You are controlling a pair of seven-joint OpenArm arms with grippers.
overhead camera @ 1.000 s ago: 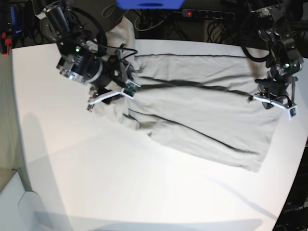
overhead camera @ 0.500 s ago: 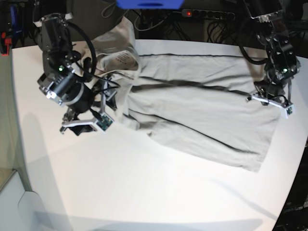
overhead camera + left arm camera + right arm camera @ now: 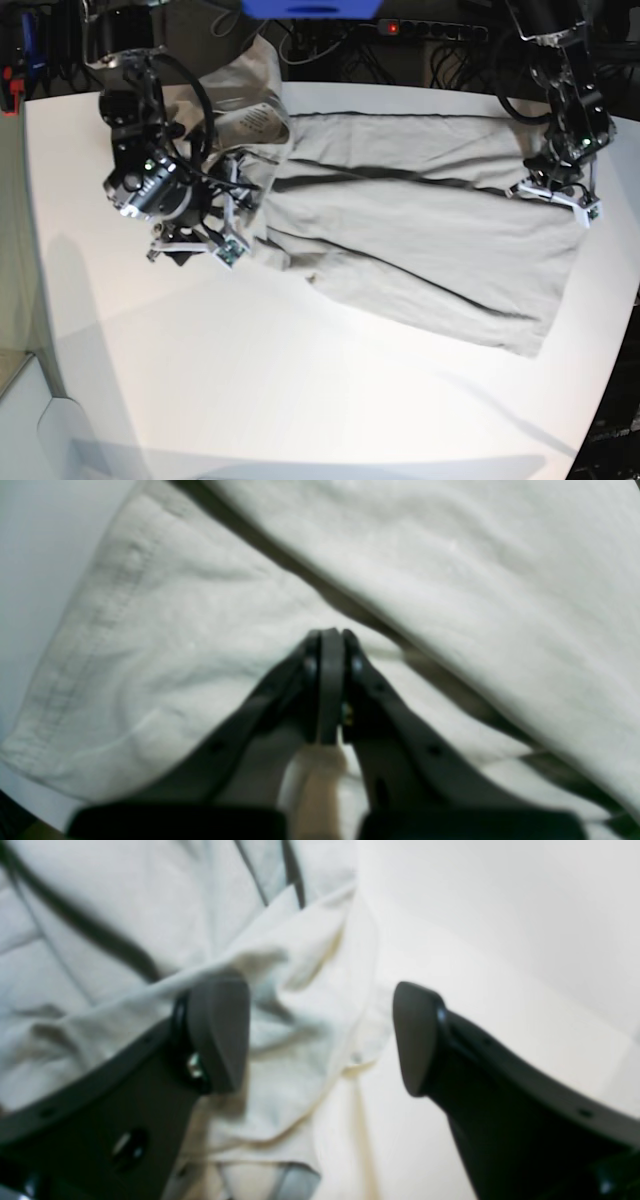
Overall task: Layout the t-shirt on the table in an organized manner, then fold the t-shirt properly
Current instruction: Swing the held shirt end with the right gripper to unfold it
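The light beige-grey t-shirt lies spread across the far half of the white table, with long creases running across it. Its neck end is bunched up at the far left, showing the dark printed label. My right gripper hangs open at the shirt's crumpled left edge. In the right wrist view its jaws straddle the rumpled cloth and bare table, holding nothing. My left gripper is shut at the shirt's right edge. In the left wrist view its fingertips hover above the fabric, with a beige strip between the fingers.
A power strip with a red light and tangled cables lie behind the table's far edge, beside a blue object. The table's curved edge runs down the left and the right side.
The right gripper has let go of the shirt's left part, opened wide and swung left, then back to the cloth's edge. The left gripper stays shut and has shifted slightly farther away.
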